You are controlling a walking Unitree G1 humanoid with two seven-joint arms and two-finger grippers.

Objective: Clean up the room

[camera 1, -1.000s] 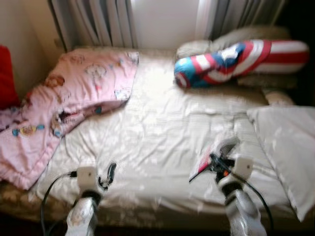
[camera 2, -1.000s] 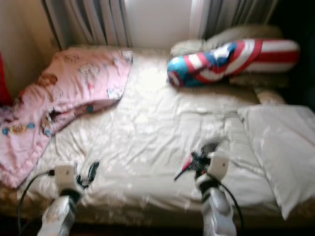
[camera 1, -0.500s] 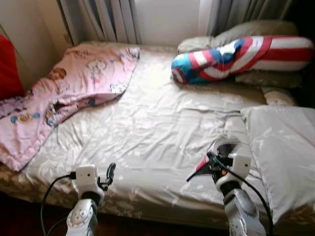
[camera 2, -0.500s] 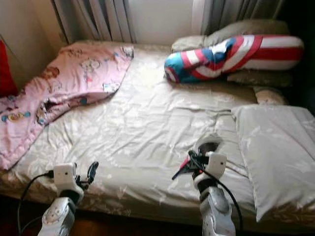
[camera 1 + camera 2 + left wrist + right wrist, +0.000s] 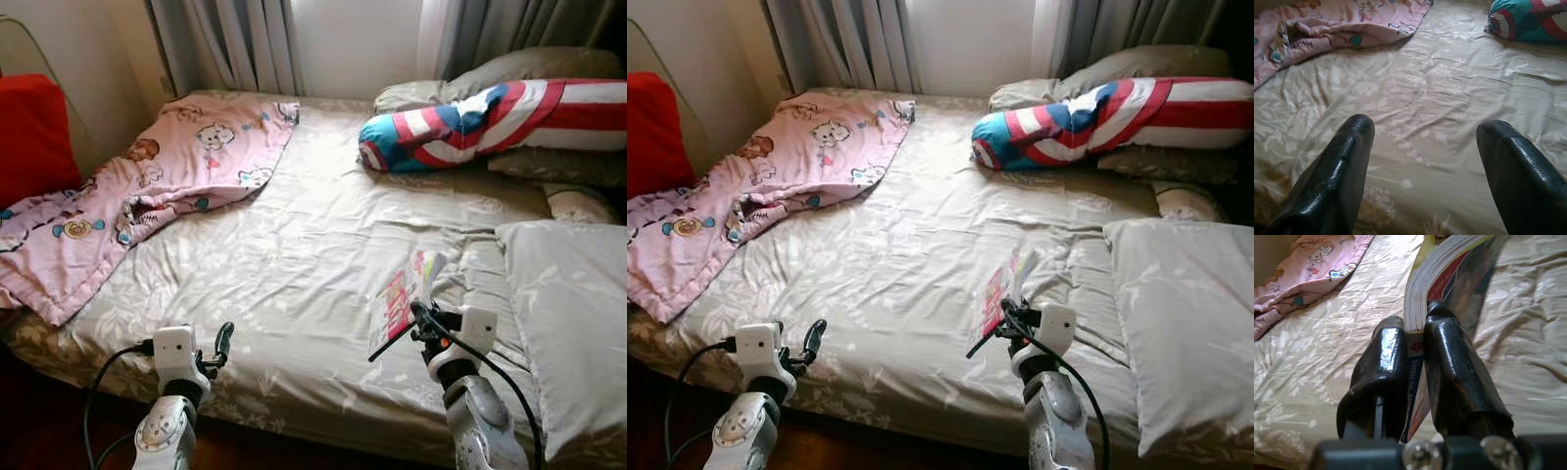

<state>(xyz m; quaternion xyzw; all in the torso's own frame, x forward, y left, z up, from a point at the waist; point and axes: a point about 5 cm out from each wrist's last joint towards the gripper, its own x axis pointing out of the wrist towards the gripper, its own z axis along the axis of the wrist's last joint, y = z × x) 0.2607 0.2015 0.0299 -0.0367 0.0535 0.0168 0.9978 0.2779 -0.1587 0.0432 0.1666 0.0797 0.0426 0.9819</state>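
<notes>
The left hand [image 5: 1422, 161] hovers low over the near edge of the bed [image 5: 294, 255], fingers spread wide and holding nothing, with a pink blanket [image 5: 147, 186] beyond it. The right hand [image 5: 1413, 340] is clamped on a thin book [image 5: 400, 299], held on edge above the sheet, a grey pillow [image 5: 573, 313] just to its right.

Right gripper [image 5: 1409, 340] over near edge of bed [image 5: 294, 255], clamped on a booklet [image 5: 400, 299] standing up from its fingers; left gripper [image 5: 1422, 134] well to its left, same edge, fingers apart; blanket [image 5: 147, 186] ahead-left of left gripper; bolster [image 5: 490, 122] far ahead of right gripper; pillow [image 5: 573, 313] just to its right.
</notes>
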